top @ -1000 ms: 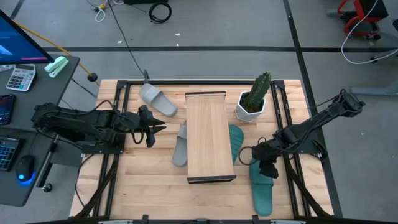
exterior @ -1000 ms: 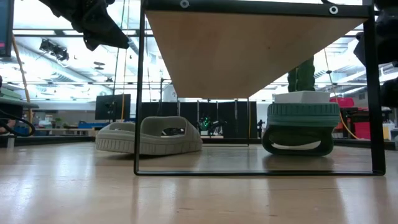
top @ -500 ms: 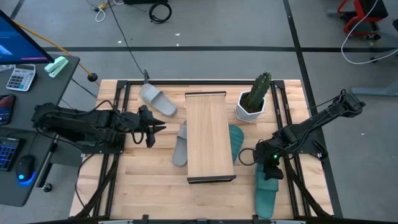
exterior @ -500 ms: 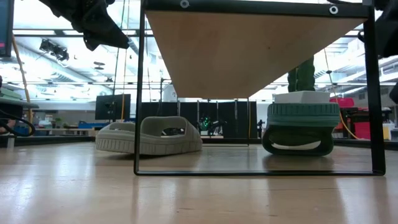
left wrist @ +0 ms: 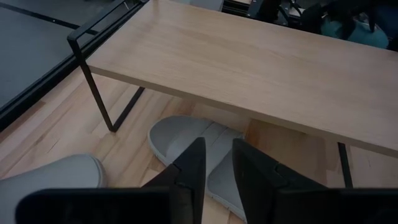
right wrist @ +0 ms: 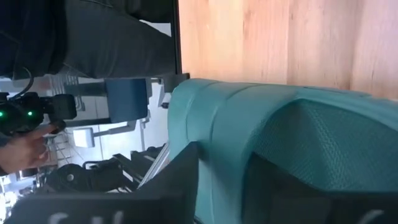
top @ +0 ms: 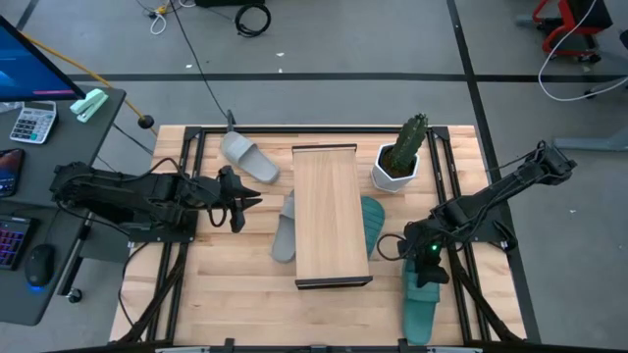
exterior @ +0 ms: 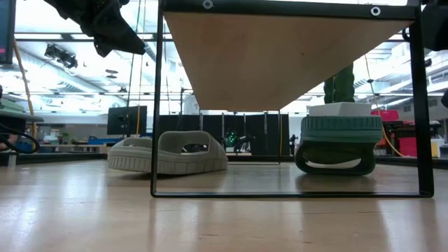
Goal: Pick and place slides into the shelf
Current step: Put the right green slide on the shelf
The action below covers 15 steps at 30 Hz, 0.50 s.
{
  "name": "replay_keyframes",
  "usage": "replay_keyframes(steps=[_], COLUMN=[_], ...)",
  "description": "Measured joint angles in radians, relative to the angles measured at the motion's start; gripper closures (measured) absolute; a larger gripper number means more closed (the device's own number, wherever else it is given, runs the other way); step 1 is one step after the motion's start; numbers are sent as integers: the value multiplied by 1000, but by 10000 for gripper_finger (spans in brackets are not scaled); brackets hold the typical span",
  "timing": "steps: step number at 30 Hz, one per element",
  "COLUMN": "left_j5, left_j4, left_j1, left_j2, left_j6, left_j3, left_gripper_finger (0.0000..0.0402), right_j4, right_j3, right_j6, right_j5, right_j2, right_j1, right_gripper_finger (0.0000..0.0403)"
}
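Observation:
The shelf (top: 334,214) stands mid-table, its plank top on a dark frame (exterior: 155,105). One grey slide (top: 248,157) lies on the table at the far left. A second grey slide (top: 285,227) (exterior: 168,154) and a teal slide (top: 374,224) (exterior: 339,143) lie partly under the shelf. The other teal slide (top: 420,304) lies right of the shelf near the near edge. My right gripper (top: 429,269) is low over its far end, closing, with one finger (right wrist: 183,177) beside the slide's side (right wrist: 211,143). My left gripper (top: 247,201) hovers left of the shelf, slightly open (left wrist: 216,155). My right gripper stands at the far end of the teal slide, and the slide fills the space beside its visible finger. I cannot tell whether the fingers touch it. The slide lies flat on the table.
A cactus in a white pot (top: 397,162) stands on the table right of the shelf's far end. Dark rails (top: 186,186) run along the table's left and right sides. A desk with a calculator and keyboard (top: 29,123) is off the table's left.
My right gripper has moved a little toward the near edge, farther over the teal slide, and has mostly left the low view's right side. My left arm has kept still.

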Motion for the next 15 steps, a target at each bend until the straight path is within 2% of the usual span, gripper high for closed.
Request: replay_keyframes(steps=[7,15], left_j5=[0,0], left_j4=[0,0], left_j1=[0,0], left_j2=[0,0], left_j6=[0,0], left_j3=[0,0], left_gripper_finger=[315,323], right_j4=[0,-82], right_j3=[2,88], right_j6=[-5,-22], right_j5=[-1,6], right_j2=[0,-3], right_j1=[0,0], right_gripper_finger=[388,387])
